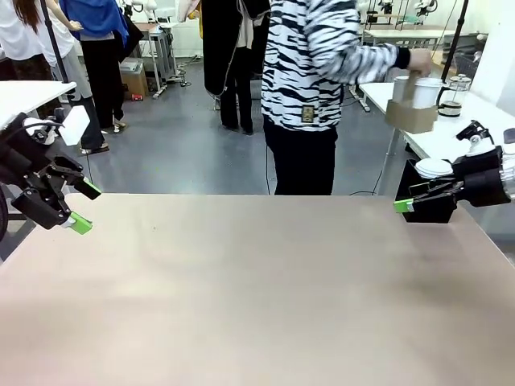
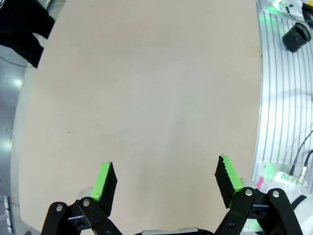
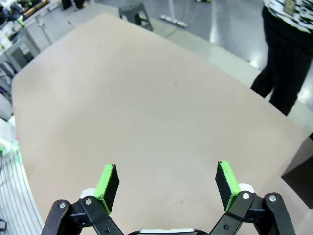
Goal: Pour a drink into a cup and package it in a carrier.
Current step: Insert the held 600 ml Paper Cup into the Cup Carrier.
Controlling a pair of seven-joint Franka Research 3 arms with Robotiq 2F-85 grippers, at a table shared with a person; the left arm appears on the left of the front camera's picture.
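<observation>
Plain beige table (image 1: 257, 281), lab floor behind. Both claws sit spread wide, gripping nothing: left gripper (image 1: 83, 207), right gripper (image 1: 410, 203). Well beyond the right one, a person's hand (image 1: 418, 61) lifts the brown cardboard carrier (image 1: 411, 115) holding a white cup (image 1: 427, 91).

A wide beige desk (image 1: 257, 289) stretches across the foreground, its surface bare apart from a few tiny specks. Behind its far edge stands a person in a black-and-white zebra-striped top (image 1: 310, 56) and black trousers, turned toward a white side table (image 1: 459, 133) at the right. A small black bin (image 1: 426, 211) sits beside that table. Farther back on the grey floor (image 1: 185, 145), other people stand near a cardboard box (image 1: 134, 80)
</observation>
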